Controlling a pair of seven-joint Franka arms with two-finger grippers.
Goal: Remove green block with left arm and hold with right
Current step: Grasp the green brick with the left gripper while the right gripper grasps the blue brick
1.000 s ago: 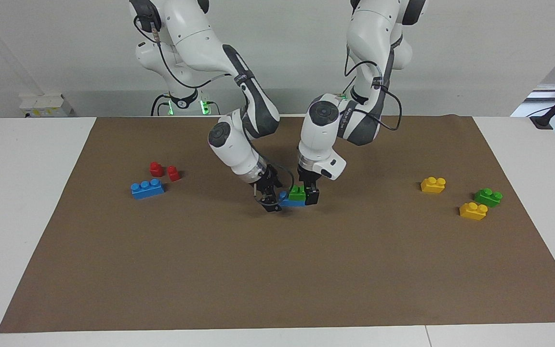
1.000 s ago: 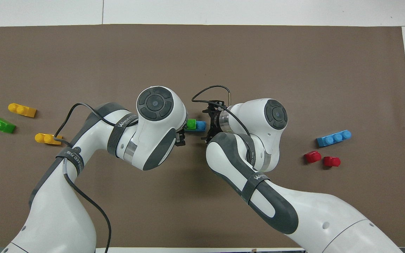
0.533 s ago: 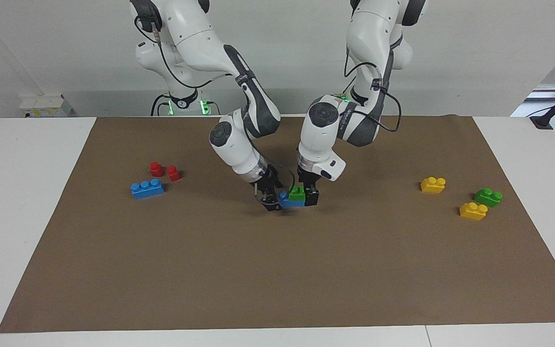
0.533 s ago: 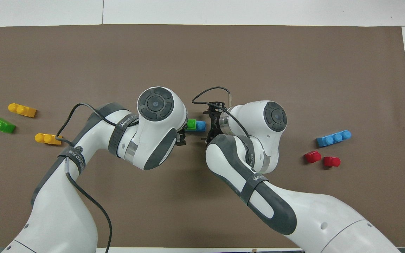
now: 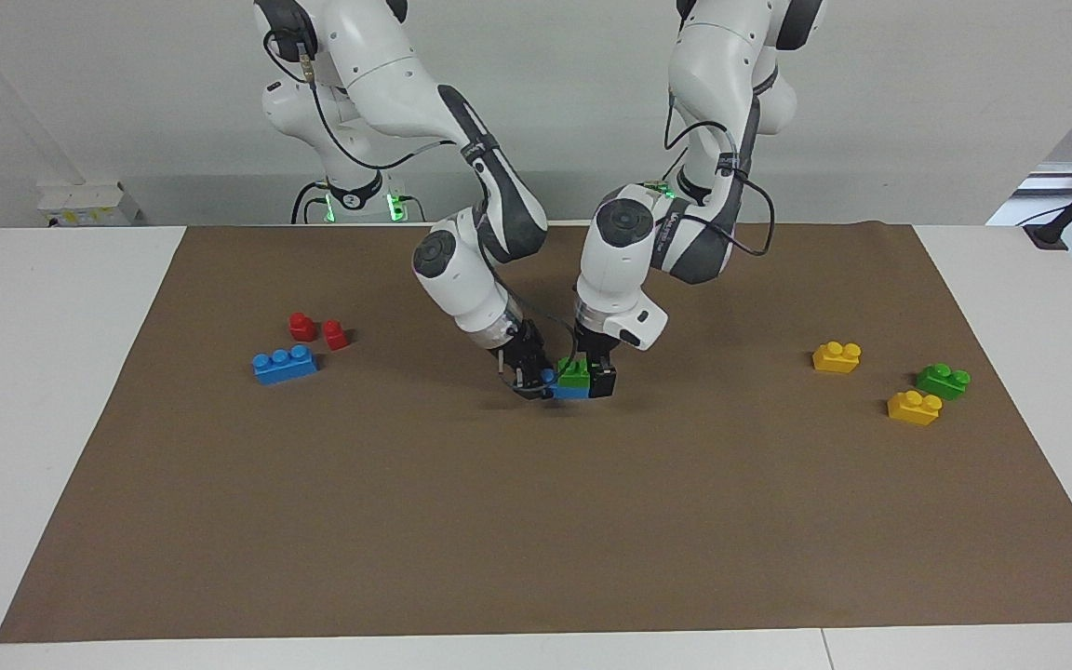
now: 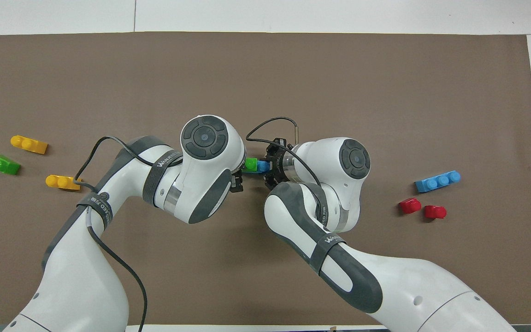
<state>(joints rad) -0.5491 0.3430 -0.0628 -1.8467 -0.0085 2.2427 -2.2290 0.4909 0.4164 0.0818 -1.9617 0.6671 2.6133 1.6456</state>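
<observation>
The green block (image 5: 575, 373) sits on a blue brick (image 5: 566, 391) in the middle of the brown mat; in the overhead view the green block (image 6: 250, 163) and the blue brick (image 6: 262, 165) show between the two wrists. My left gripper (image 5: 592, 377) points straight down and is open at the green block, one black finger (image 5: 604, 380) against its side. My right gripper (image 5: 533, 380) comes in tilted at the blue brick's free end, jaws closing on either side of it, as the overhead view (image 6: 271, 167) shows.
A blue three-stud brick (image 5: 285, 364) and two small red bricks (image 5: 301, 326) (image 5: 336, 335) lie toward the right arm's end. Two yellow bricks (image 5: 837, 356) (image 5: 914, 407) and a darker green brick (image 5: 943, 381) lie toward the left arm's end.
My right gripper has slid in toward the blue brick's end and its jaws are closing on it. My left gripper and the green block have stayed put.
</observation>
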